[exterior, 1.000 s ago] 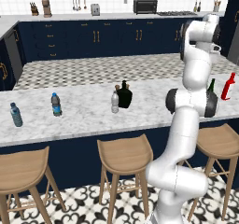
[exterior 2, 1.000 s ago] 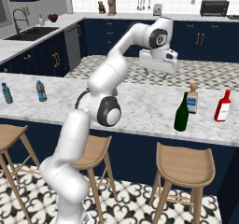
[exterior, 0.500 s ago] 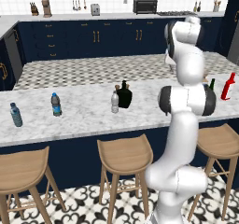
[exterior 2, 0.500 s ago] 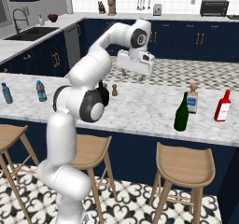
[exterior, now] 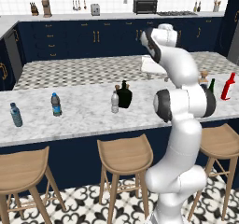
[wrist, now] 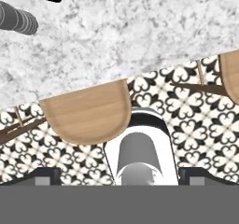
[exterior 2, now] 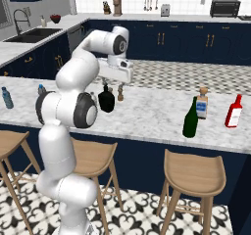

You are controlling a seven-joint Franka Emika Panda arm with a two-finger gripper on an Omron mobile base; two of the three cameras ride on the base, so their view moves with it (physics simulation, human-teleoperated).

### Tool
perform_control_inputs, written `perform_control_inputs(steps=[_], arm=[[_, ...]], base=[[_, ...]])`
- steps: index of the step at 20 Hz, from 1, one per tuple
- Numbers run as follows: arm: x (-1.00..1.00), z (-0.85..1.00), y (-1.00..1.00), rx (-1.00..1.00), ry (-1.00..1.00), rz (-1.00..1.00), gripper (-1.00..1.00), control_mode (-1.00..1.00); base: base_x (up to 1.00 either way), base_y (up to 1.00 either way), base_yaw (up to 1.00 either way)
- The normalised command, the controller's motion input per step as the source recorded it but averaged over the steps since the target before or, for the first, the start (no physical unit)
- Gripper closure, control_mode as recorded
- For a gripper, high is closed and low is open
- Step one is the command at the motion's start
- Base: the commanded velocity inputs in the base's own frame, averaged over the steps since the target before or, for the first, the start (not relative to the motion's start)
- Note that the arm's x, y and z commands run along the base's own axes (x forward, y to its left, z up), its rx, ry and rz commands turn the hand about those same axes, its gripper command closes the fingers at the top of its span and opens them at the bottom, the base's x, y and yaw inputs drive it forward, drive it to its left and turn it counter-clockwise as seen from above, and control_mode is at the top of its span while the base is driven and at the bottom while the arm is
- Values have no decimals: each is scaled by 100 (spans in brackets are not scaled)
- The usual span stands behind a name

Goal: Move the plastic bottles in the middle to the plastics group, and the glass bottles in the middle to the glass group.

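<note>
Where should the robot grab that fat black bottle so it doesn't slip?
Probably the short narrow neck of the squat black bottle, coming straight down from above. Its round belly looks too wide for the gripper, and the small clear water bottle stands close beside it, crowding a side approach.

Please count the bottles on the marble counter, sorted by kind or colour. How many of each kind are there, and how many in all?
Water bottles with blue label: 2
Plain water bottle: 1
Black bottle: 1
Green bottle: 1
Red bottle: 1
Clear square bottle: 1
Total: 7
</note>
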Motion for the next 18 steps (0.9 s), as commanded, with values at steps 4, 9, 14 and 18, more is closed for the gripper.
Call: perform_control_inputs(steps=[4,9,14,18], arm=[[0,0,92,0,1,0,-100,-100],[0,-13,66,-1,0,0,-100,-100],[0,-41,35,-5,-5,1,-100,-100],[2,-46,31,-8,-12,1,-100,-100]], base=[[0,0,0],[0,0,0],[0,0,0],[0,0,0]])
